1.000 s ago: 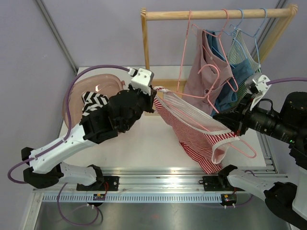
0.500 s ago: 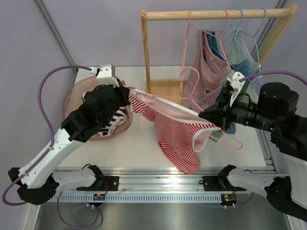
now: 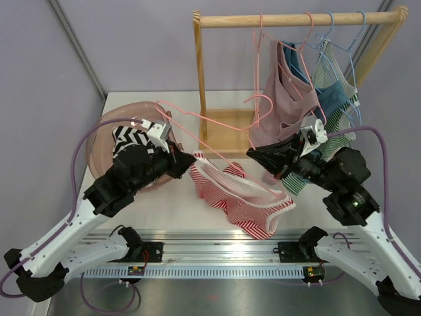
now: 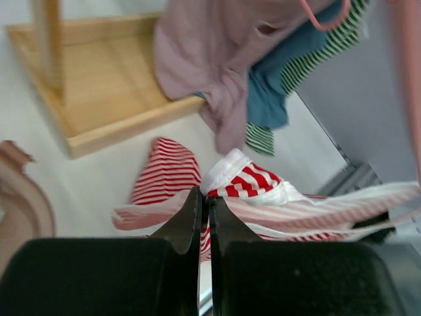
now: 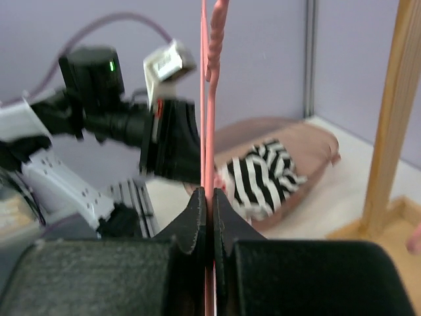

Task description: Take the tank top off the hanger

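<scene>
The red-and-white striped tank top (image 3: 240, 197) hangs slack above the white table. My left gripper (image 3: 193, 157) is shut on its white-edged strap, and the left wrist view shows the tank top (image 4: 253, 184) pinched at the tips of that left gripper (image 4: 205, 196). The pink wire hanger (image 3: 186, 112) stretches above the top, from the basin side toward the rack. My right gripper (image 3: 252, 153) is shut on its wire. In the right wrist view the hanger (image 5: 208, 99) runs straight up from the closed right gripper (image 5: 208, 192).
A wooden rack (image 3: 296, 20) at the back carries several hangers with pink, blue and green-striped garments (image 3: 289, 99). A pink basin (image 3: 105, 128) at the left holds a black-and-white zigzag garment (image 3: 128, 139). A metal rail (image 3: 217, 253) runs along the near edge.
The right gripper swung left with the hanger. The left gripper pulled the tank top left, then down. The top went from stretched between the arms to hanging slack above the table.
</scene>
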